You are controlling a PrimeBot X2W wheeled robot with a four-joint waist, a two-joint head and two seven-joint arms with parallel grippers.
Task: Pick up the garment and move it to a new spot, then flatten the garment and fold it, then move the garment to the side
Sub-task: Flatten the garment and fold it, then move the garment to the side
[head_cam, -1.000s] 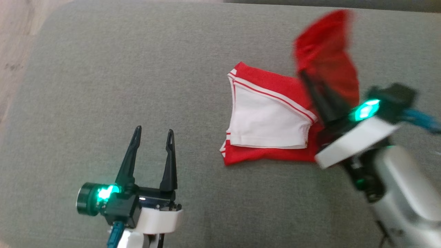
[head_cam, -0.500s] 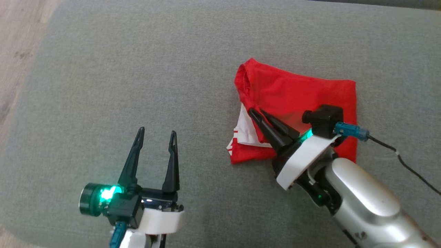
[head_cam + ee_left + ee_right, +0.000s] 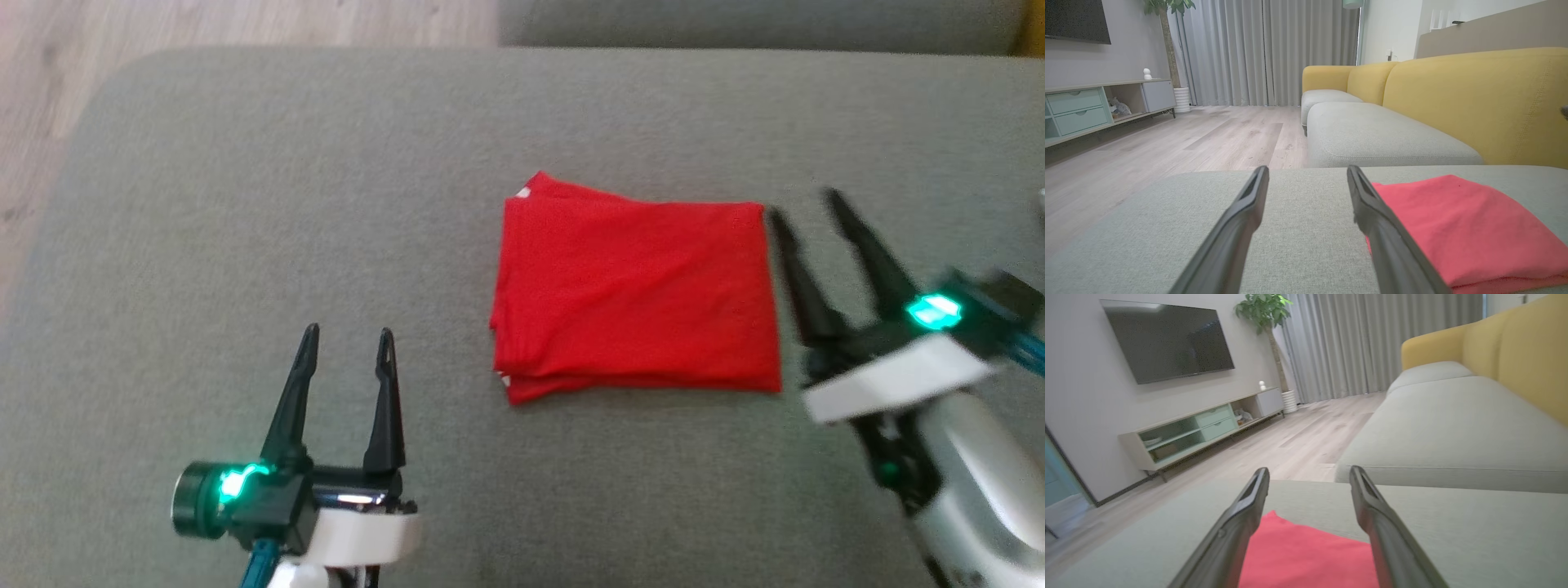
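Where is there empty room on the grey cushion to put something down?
Biggest bare patch: the cushion left of the red garment, beyond the left gripper. Another strip runs between the garment and the cushion's far edge. It is crowded on the right, where the open right gripper stands close beside the garment's edge.
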